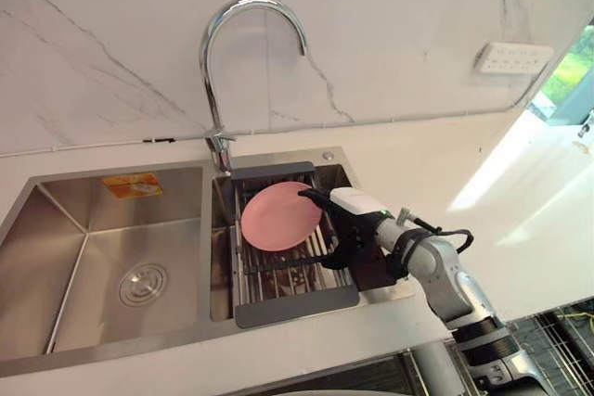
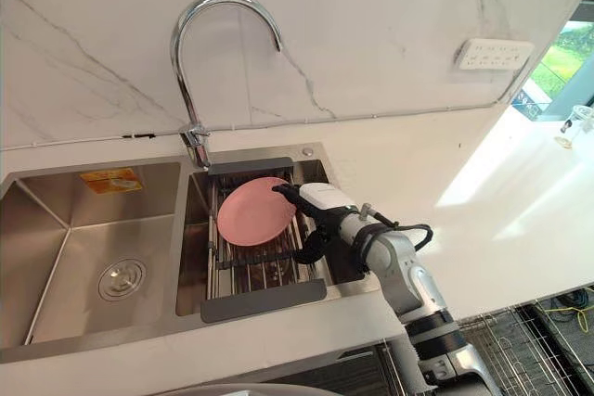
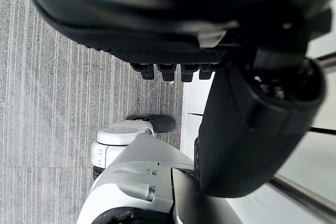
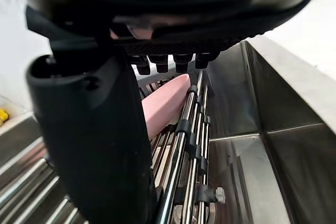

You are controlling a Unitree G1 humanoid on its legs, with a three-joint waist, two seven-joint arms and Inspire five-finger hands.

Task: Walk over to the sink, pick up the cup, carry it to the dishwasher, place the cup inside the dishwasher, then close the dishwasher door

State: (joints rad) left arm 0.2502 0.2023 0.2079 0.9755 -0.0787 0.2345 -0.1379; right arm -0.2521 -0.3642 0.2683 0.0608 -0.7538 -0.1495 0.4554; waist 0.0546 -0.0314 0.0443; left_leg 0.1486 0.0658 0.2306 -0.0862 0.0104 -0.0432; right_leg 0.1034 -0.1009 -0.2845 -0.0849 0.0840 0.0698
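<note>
Pink plate [image 1: 278,217] leans on the sink's rack [image 1: 297,306] to drain. Right hand [image 1: 357,229] straddles the plate's rim, fingers uncurled, seemingly readying a pinch.

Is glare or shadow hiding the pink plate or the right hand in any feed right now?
Left eye view: sunlight glares off the counter at the right, yet the pink plate in the rack is evenly lit, the right hand plain against it. Right wrist view: the hand's own bulk darkens the near side, the plate's edge catching light beyond it.
</note>
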